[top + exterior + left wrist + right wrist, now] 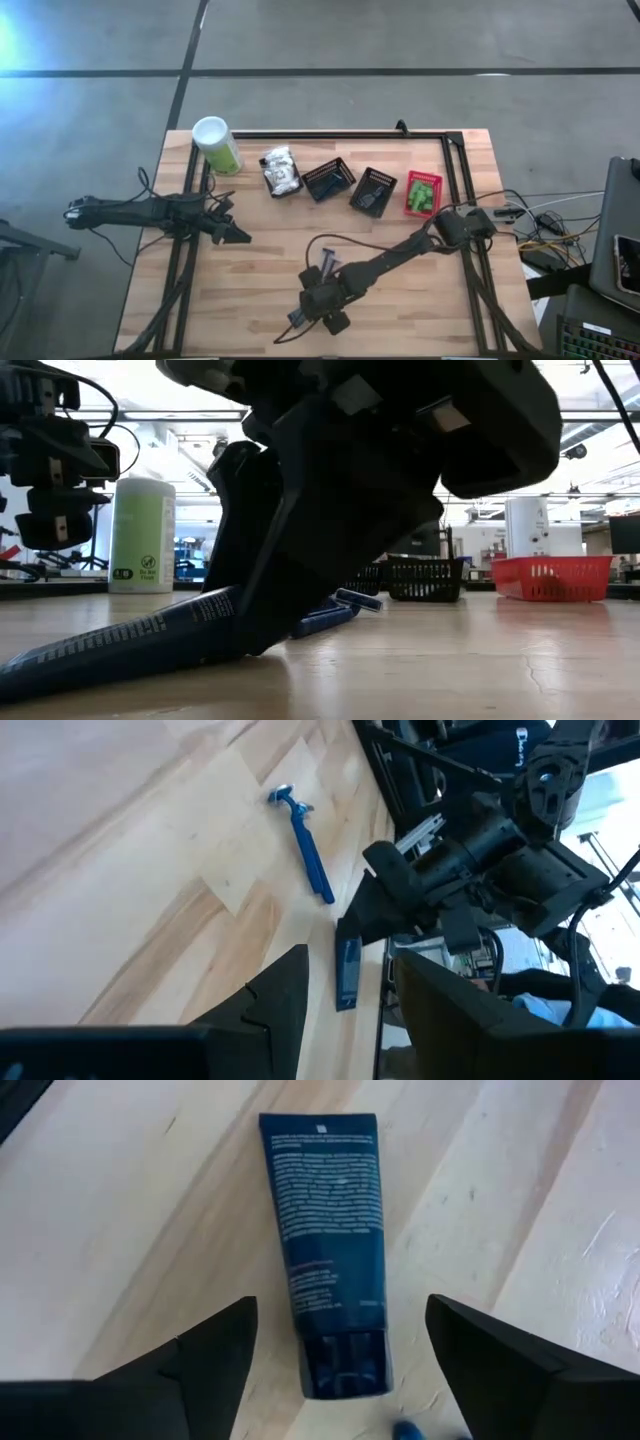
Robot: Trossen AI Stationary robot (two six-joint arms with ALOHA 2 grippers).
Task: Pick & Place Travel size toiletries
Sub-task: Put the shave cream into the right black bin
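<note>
A dark blue tube [330,1210] with white print lies flat on the wooden table, its cap end [345,1365] nearest my right wrist camera. My right gripper [340,1305] is open and low over the table's near middle [322,310], one finger on either side of the tube's cap half, with a gap on both sides. In the low view the tube [110,645] stretches out from under that gripper. A blue razor [303,845] lies just beyond it. My left gripper [240,236] is open and waits above the table's left part.
Along the far side stand a tall pale-green canister [217,145], a basket of white packets [281,172], two black baskets [328,180] [372,190] and a red basket holding green tubes [423,193]. Bare wood lies between the two arms.
</note>
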